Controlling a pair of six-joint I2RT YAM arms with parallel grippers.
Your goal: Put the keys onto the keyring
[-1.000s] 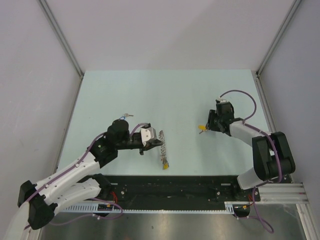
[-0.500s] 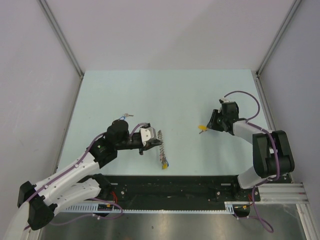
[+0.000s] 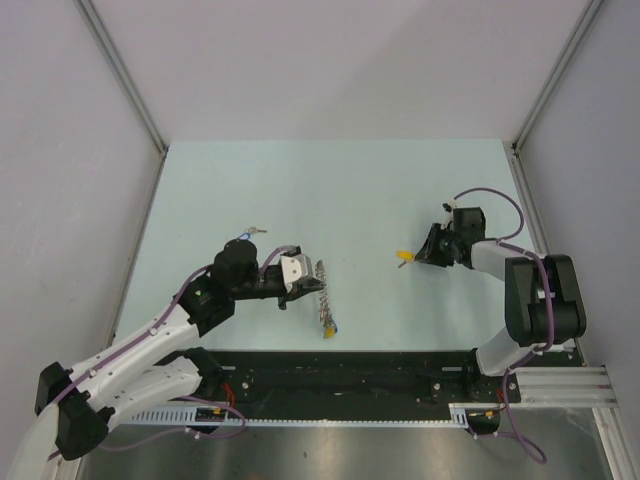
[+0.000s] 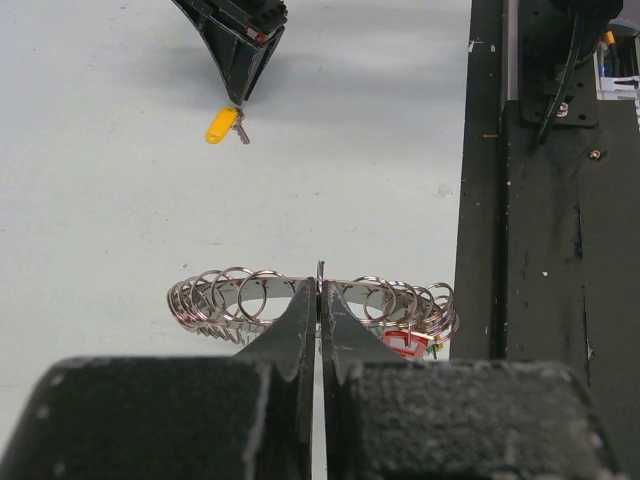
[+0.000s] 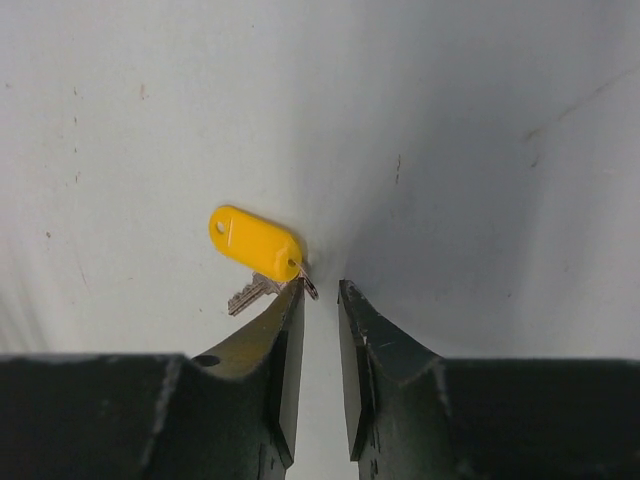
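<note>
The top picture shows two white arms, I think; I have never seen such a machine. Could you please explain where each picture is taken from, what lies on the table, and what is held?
It is a robot: two arms bolted at the near edge of a pale table. The top picture looks down from above and behind them. The other two come from a camera on each wrist, so each shows its own gripper at the bottom. The left gripper is shut on the keyring, a ring strung with many small rings and tags. The right gripper is empty, jaws slightly apart; a yellow-tagged key lies just beside one fingertip. Another tiny key lies beyond the left arm.
</note>
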